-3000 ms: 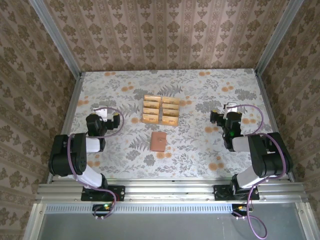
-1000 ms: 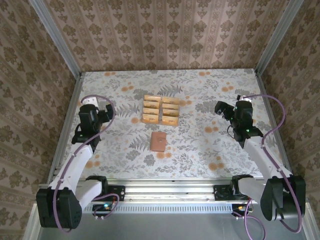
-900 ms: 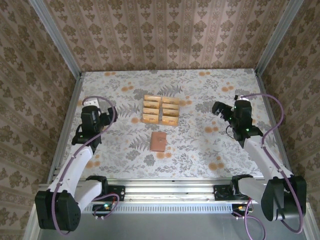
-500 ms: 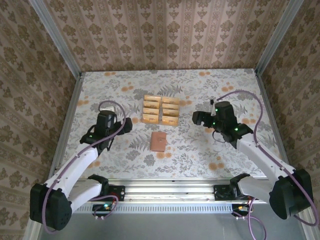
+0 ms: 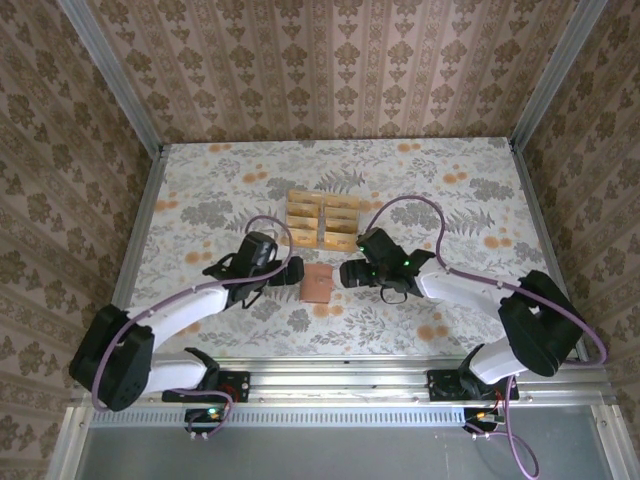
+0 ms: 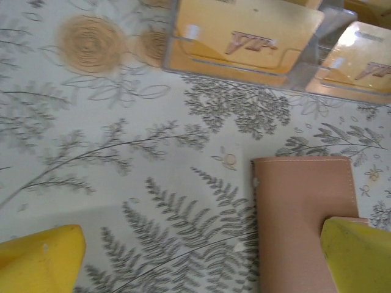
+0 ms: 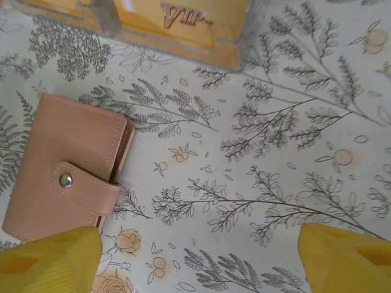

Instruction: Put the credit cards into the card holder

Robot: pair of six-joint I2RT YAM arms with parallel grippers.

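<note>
The card holder (image 5: 318,283) is a closed reddish-brown wallet with a snap strap, lying flat at the table's middle. The credit cards (image 5: 322,220) are golden-yellow and stand in a clear tiered rack just behind it. My left gripper (image 5: 291,269) sits low at the wallet's left edge, open. In the left wrist view, one yellow fingertip (image 6: 357,253) overlaps the card holder (image 6: 302,207), and the cards (image 6: 244,36) show above. My right gripper (image 5: 349,273) is at the wallet's right side, open. Its wrist view shows the card holder (image 7: 67,165) beside the left fingertip (image 7: 49,259), with bare cloth between the fingers.
The clear rack (image 7: 244,55) holding the cards stands close behind both grippers. Flowered cloth covers the table (image 5: 450,190), with metal rails (image 5: 140,230) along the sides and patterned walls all round.
Both arms have swung in from the table's left and right sides to the middle. They now flank the card holder, which has not moved.
</note>
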